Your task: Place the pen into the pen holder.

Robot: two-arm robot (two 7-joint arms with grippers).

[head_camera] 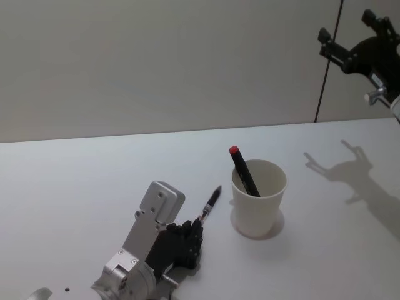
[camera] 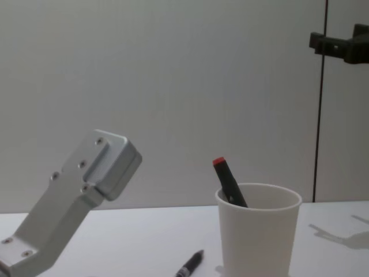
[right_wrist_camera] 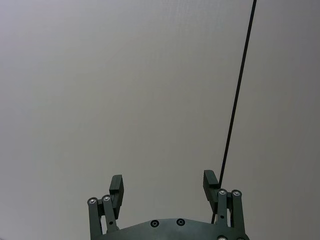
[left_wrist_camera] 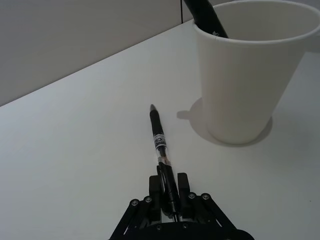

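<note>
Your left gripper (left_wrist_camera: pixel 169 182) sits low over the table (head_camera: pixel 75 187), nearest the head camera, with its fingers closed on the rear end of the pen (left_wrist_camera: pixel 159 137). The pen's black barrel sticks out forward from the jaws, tip pointing towards the back wall. It lies low and nearly flat, and you cannot tell whether the tip is clear of the tabletop. The pen holder (head_camera: pixel 257 215) stands upright just to the right of the pen and apart from it. A red-capped marker (head_camera: pixel 242 169) leans inside it against the far left of the rim. Your right gripper (head_camera: pixel 356 37) is parked high on the right with its fingers spread and empty.

By the look of it, you are at the grasp, with the lift not yet made. The next move calls for raising the pen above the rim, carrying it right over the mouth and tipping it nose-down. Aim for the open side, away from the marker, and let go only once the tip is well inside, since a nudge could topple the light cup.
</note>
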